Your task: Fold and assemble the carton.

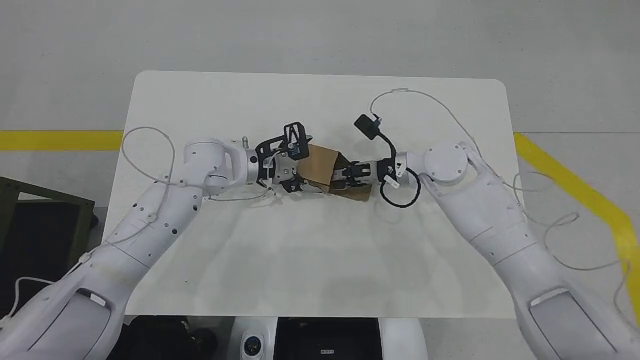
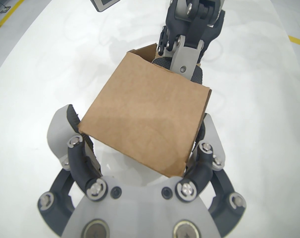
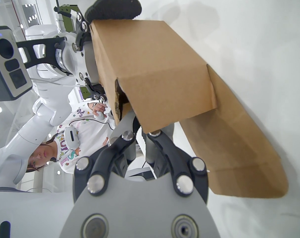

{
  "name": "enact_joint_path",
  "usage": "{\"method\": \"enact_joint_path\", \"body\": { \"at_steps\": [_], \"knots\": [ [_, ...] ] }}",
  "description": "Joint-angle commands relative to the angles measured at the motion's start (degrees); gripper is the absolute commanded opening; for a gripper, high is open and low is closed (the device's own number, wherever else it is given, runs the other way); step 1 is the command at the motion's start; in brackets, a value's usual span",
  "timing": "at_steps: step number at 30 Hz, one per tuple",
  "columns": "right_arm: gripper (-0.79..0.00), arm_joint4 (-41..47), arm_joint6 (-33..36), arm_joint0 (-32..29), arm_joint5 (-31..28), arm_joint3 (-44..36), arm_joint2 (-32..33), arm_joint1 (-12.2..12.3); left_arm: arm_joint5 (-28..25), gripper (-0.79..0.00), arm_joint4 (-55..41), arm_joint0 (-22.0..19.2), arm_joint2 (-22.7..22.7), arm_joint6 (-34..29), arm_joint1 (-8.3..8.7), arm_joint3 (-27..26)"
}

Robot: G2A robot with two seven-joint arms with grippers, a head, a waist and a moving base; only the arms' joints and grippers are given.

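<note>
While the right claw (image 3: 147,134) clamps the brown cardboard carton (image 3: 152,63), twisting could crush it; its loose flap (image 3: 234,154) could tear.

Left end effector (image 1: 298,164) and right end effector (image 1: 349,177) block the carton (image 1: 322,166) ends; long sides unobstructed.

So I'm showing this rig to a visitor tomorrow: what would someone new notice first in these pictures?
First, the brown carton at the middle of the white table, gripped from one end by the right end effector, with the left end effector open at the other. Next, its long flap, at the right end effector's end, unfolded and open.
</note>
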Motion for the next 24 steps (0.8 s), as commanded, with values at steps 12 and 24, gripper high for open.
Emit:
{"method": "enact_joint_path", "body": {
  "at_steps": [12, 24],
  "knots": [
    [-0.785, -2.42, 3.26, -1.42, 1.46, -2.03, 5.06, 2.11, 0.85, 0.0, -1.84, 0.72, -1.22, -2.47, -0.55, 0.3],
    [-0.785, -4.16, 1.82, -2.3, 1.77, -2.82, 7.69, 3.14, 1.48, 0.0, -2.36, 1.43, -2.14, -3.61, -1.0, -0.24]
  ]
}}
